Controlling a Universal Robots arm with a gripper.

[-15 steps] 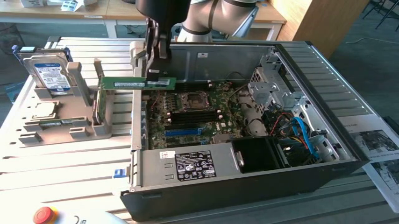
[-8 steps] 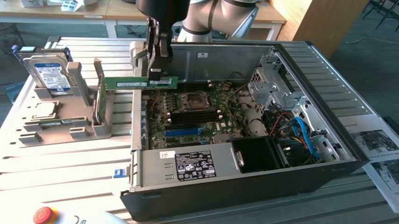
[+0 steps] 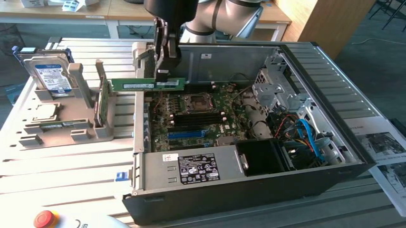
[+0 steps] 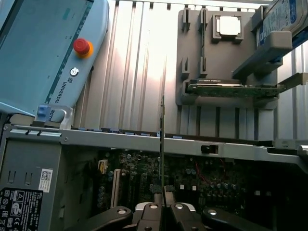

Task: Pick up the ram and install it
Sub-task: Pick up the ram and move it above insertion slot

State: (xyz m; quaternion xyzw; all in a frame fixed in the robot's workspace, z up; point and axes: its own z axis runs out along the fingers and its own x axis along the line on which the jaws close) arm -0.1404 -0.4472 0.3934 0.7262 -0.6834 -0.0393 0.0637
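In the exterior view the ram (image 3: 136, 85), a long narrow green stick with a white label strip, hangs level above the left wall of the open computer case (image 3: 254, 190). My gripper (image 3: 163, 75) is shut on its right end, coming down from above. The motherboard (image 3: 190, 118) lies below and to the exterior view's right of the stick. In the wrist view the ram (image 4: 162, 139) appears edge-on as a thin line running out from between my gripper's (image 4: 162, 196) closed fingers, across the case rim (image 4: 96, 137) and over the motherboard (image 4: 202, 173).
A grey holder (image 3: 63, 128) at the exterior view's left carries a hard drive (image 3: 51, 76) and an upright green card (image 3: 100, 102). A teach pendant with a red button (image 3: 45, 218) lies at the front left. Drive cages and cables (image 3: 298, 128) crowd the case's right side. Papers (image 3: 387, 147) lie further right.
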